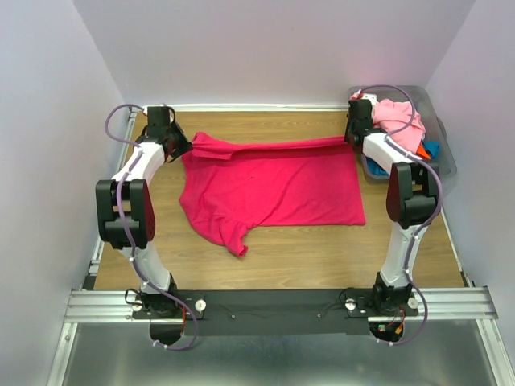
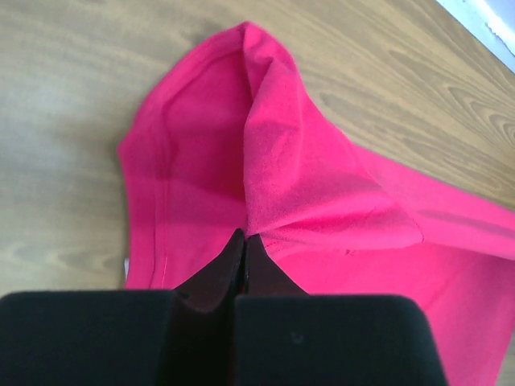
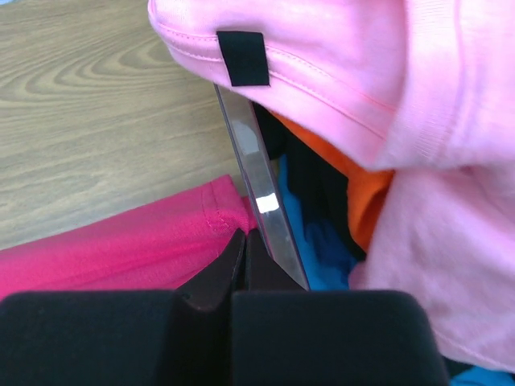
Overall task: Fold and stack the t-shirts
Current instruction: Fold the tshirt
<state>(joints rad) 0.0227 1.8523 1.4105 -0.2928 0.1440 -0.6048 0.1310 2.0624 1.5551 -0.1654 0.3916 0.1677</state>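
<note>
The crimson-magenta t-shirt (image 1: pixel 273 189) lies spread on the wooden table, its far edge lifted into a taut fold between the two arms. My left gripper (image 1: pixel 183 147) is shut on the shirt's far left corner; in the left wrist view the cloth (image 2: pixel 306 193) bunches up from the gripper's (image 2: pixel 244 235) closed tips. My right gripper (image 1: pixel 349 138) is shut on the far right hem corner (image 3: pixel 213 213), pinched at the gripper's (image 3: pixel 245 235) tips beside the bin wall. Light pink (image 1: pixel 394 117), orange (image 3: pixel 366 197), blue (image 3: pixel 322 249) and black shirts sit in the bin.
The grey plastic bin (image 1: pixel 442 153) stands at the far right corner, its clear wall (image 3: pixel 253 177) right beside my right fingers. Bare wood shows in front of the shirt (image 1: pixel 306 253). White walls close in the back and sides.
</note>
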